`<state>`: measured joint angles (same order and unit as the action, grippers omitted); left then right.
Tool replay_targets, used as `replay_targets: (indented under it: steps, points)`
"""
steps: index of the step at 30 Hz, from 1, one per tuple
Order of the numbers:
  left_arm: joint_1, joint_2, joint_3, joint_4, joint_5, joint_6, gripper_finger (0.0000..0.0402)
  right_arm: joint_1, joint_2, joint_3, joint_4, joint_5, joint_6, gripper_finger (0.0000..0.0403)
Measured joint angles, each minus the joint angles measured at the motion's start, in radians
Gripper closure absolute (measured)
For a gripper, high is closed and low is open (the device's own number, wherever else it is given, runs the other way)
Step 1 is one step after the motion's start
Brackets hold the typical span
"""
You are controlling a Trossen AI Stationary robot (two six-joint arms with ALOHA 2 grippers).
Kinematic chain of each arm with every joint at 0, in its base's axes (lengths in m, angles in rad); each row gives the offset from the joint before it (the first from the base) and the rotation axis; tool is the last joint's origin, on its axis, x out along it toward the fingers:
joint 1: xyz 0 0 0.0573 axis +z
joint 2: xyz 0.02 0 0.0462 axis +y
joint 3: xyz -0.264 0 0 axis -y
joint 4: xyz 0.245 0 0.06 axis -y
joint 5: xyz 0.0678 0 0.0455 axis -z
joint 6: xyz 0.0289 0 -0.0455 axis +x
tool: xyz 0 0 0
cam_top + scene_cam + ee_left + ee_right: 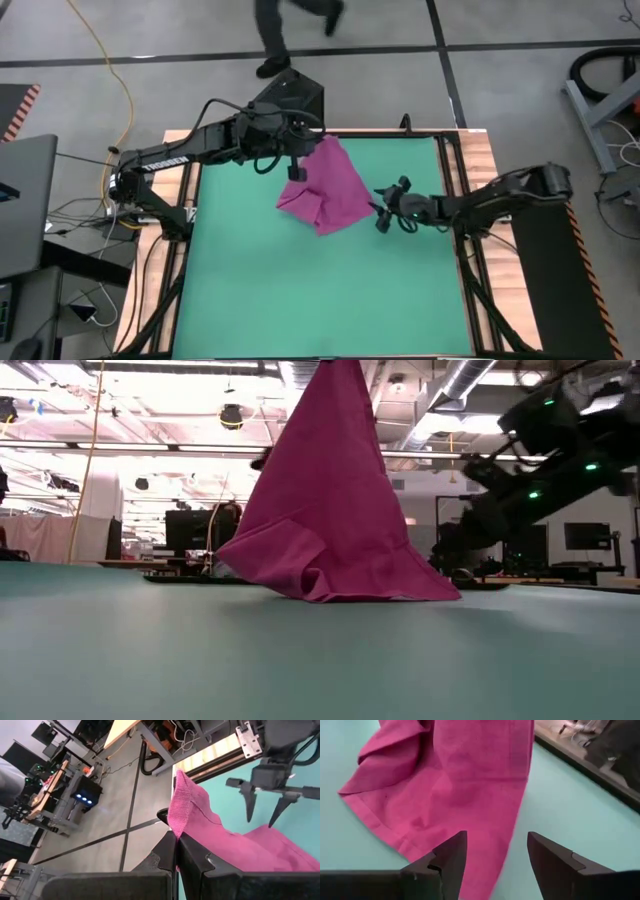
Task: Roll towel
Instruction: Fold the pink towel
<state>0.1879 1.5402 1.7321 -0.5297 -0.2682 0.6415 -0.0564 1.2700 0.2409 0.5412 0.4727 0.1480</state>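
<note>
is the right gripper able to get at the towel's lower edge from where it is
Probably yes: the right gripper is open beside the towel, whose lower edge lies bare on the green mat; the left gripper holds it higher up.

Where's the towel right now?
In the high view the towel is just above the middle of the green mat. The left gripper pinches and lifts one corner; the open right gripper is at its right edge.

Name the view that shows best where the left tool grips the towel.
Left wrist view: the left tool is shut on the towel at its edge. The high view shows the lifted towel under that arm; the low view only a hanging cone, the right wrist view only cloth on the mat.
</note>
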Motion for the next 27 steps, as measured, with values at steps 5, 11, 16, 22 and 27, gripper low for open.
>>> replay_targets:
  steps: [5, 11, 16, 22, 27]
  points:
    - [0.000, 0.000, 0.000, -0.016, -0.001, 0.004, 0.0401, -0.080, 0.121, 0.051, -0.008, -0.134, 0.011, 0.0163]
    - [0.000, 0.000, 0.000, -0.045, -0.002, 0.026, 0.0401, -0.144, 0.227, 0.055, 0.001, -0.181, 0.061, 0.0163]
    - [0.000, 0.000, 0.000, -0.049, -0.003, 0.028, 0.0401, -0.156, 0.242, 0.055, 0.045, -0.240, 0.064, 0.0164]
    - [0.000, 0.000, 0.000, -0.049, -0.007, 0.027, 0.0401, -0.156, 0.241, 0.073, 0.054, -0.296, 0.057, 0.0267]
    - [0.000, 0.000, 0.000, -0.048, -0.012, 0.029, 0.0401, -0.150, 0.257, 0.104, 0.002, -0.295, 0.051, 0.0386]
